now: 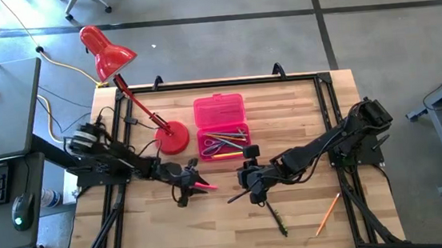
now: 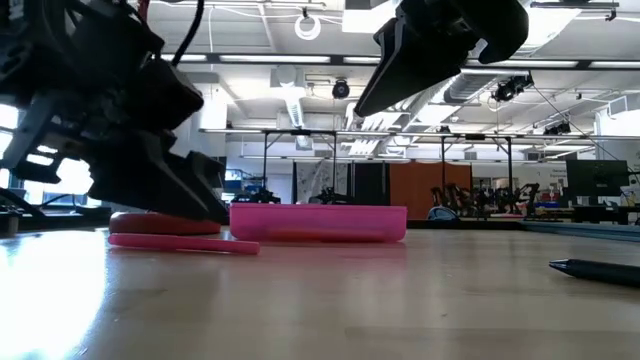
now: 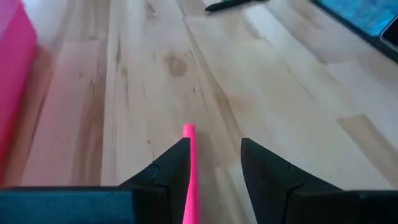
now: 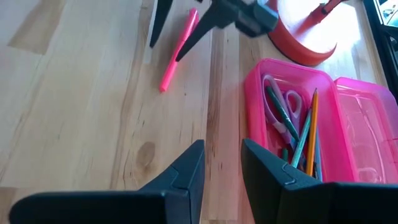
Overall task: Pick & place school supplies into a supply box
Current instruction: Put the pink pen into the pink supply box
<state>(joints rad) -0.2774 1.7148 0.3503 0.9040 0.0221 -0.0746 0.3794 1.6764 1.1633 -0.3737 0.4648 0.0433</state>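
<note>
Straddling pink pen [image 3: 189, 180] | left fingers [image 3: 163, 173] apart | right fingers [image 4: 186, 169] narrow, empty

Table [image 1: 174, 232]: pale wood planks, smooth, visible grain and knots, slight sheen.
Pencil case [image 1: 220, 112]: translucent hot-pink plastic, glossy.
Pink pen [image 4: 178, 50]: smooth plastic, matt pink.
Lamp base [image 4: 305, 34]: red, glossy, bright highlight.
Left gripper [image 3: 214, 163]: dark matt plastic fingers.
Right gripper [image 4: 222, 163]: same dark matt finish.
Orange pencil [image 1: 328, 214]: painted wood, far right.
</note>
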